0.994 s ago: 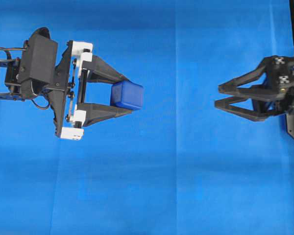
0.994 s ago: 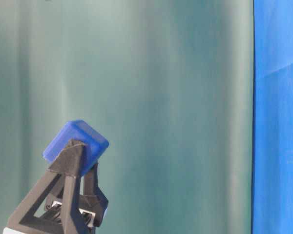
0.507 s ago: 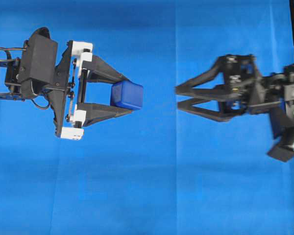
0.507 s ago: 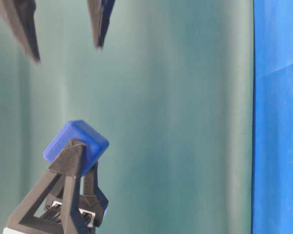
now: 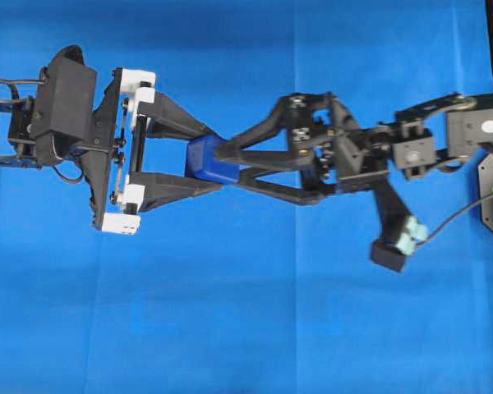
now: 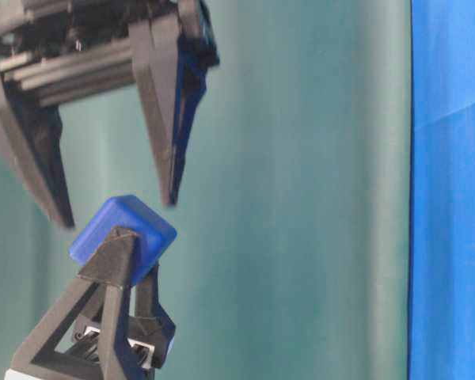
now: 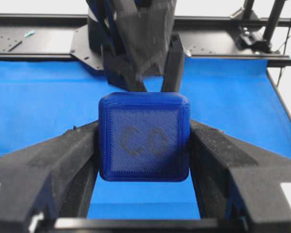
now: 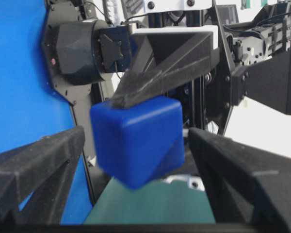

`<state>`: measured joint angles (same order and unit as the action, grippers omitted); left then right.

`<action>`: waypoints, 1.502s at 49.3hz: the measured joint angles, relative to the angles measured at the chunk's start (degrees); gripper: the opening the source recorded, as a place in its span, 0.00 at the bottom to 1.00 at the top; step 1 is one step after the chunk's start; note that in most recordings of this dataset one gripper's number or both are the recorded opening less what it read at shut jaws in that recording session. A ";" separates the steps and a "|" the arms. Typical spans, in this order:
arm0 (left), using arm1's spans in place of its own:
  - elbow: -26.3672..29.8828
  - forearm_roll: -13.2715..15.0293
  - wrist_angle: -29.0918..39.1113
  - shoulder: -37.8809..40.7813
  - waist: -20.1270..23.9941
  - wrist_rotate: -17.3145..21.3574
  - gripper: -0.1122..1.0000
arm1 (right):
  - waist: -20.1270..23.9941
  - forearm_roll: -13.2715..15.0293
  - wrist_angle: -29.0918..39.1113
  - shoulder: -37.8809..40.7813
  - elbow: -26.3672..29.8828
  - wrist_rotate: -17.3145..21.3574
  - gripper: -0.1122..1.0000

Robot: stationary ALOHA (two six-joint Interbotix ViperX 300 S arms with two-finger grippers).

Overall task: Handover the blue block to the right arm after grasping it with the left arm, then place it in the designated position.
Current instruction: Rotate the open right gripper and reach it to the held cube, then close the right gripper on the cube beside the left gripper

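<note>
Handover point: block held in the air by the left gripper, right gripper arriving around it.

You have a small, stiff blue block [image 5: 212, 160] that looks light, with smooth plastic faces that could slip, so take it on two flat opposite faces the left fingers leave free. The left gripper [image 5: 210, 158] clamps it at its fingertips, above the blue cloth [image 5: 246, 312], left of centre. The right gripper [image 5: 226, 163] stands wide, fingers straddling the block; whether they touch it, you cannot tell.

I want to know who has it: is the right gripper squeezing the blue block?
No, the right gripper is open around the blue block.
</note>
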<state>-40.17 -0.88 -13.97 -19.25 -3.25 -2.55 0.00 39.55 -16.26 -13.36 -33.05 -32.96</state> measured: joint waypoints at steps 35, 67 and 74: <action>0.00 0.00 0.00 -0.09 0.09 0.00 0.54 | 0.00 0.09 3.52 4.04 4.48 0.09 0.75; 0.00 0.26 0.09 -0.18 0.09 -0.26 0.54 | 0.26 0.00 4.75 3.96 4.57 1.05 0.58; 0.00 0.18 0.18 -0.18 0.18 -0.26 0.54 | 0.18 0.00 5.45 3.96 4.57 1.14 0.58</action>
<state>-40.17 -0.70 -13.80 -19.42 -3.08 -2.81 0.18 39.55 -10.81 -9.40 -28.48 -31.82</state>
